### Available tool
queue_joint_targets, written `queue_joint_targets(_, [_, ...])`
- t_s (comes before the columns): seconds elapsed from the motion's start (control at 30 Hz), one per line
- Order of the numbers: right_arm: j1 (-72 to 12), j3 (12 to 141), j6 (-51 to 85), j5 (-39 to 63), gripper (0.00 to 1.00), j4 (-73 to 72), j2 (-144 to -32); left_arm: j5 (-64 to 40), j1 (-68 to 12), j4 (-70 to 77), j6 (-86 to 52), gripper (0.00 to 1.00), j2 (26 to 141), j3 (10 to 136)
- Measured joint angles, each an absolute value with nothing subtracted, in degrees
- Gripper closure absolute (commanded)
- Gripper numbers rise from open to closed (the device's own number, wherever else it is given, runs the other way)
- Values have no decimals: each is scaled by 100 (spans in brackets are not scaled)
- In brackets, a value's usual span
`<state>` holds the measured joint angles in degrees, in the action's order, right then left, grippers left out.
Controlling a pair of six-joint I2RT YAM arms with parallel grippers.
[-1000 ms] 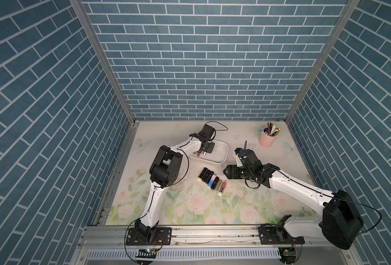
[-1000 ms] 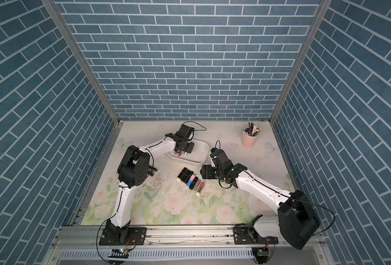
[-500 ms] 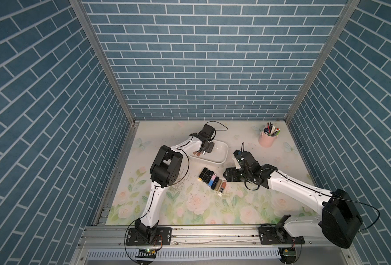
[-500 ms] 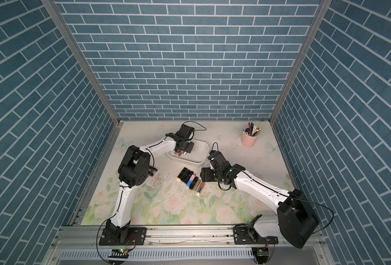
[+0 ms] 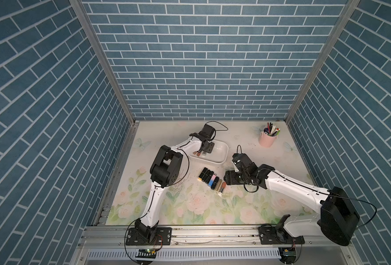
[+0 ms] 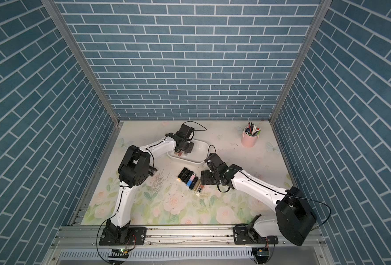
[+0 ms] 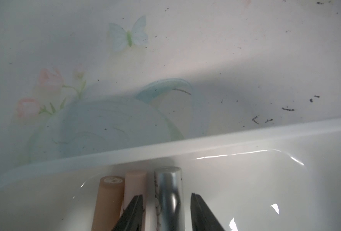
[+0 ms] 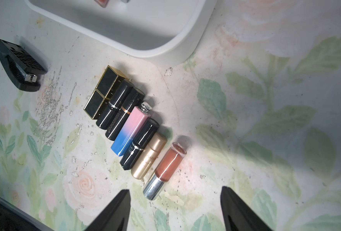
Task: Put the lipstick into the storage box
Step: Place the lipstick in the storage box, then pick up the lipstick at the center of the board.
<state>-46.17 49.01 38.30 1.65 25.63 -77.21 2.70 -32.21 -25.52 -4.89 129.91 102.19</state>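
Since a second ago the left fingers (image 7: 201,216) have parted. The left gripper (image 7: 164,197) now straddles a shiny silver lipstick tube (image 7: 168,192) with a thin gap on each side, gripping nothing. That tube lies flat inside the white shallow plastic storage box (image 7: 205,143), beside a pale pink tube (image 7: 134,184) and a tan tube (image 7: 107,200). All three sit at the box's left end, their ends close to its wall, with bare white floor to their right.

The right gripper (image 8: 174,190) has edged closer to the slanted row of seven lipsticks (image 5: 209,180). Its fingers are spread wide and empty, near the silver cap of the clear coral lipstick (image 8: 169,164). The gold tube (image 8: 149,158) bears small lettering, too blurred to read clearly. The floral surface (image 8: 245,120) lies open to the right of the row.
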Motion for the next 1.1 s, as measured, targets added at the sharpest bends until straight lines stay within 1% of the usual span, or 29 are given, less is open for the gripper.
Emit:
queue_joint_targets(0.1, [-4768,4901,3951,154,30,2554,-7841,158,-3218,-2589,-563,51,12776,10141])
queue_joint_targets(0.2, [-4917,4901,4073,148,33,2528,-8093,56,-3218,-2591,-657,47,12202,9909])
queue_joint_targets(0.43, [-5113,4901,4176,91,40,2528,-8617,-161,-3218,-2307,-895,43,10287,9196])
queue_joint_targets(0.57, [-5153,4901,4178,67,41,2523,-8700,-322,-3190,-2139,-1063,42,9553,8646])
queue_joint_targets(0.7, [-5188,4950,4180,62,42,2528,-8790,-561,-3120,-2099,-1234,41,9212,8162])
queue_joint_targets(0.9, [-5227,5107,4178,62,42,2480,-8973,-727,-3041,-2104,-1356,40,9030,7891])
queue_joint_targets(1.1, [-5249,5168,4178,64,45,2486,-9166,-799,-2971,-2080,-1374,40,8801,7625])
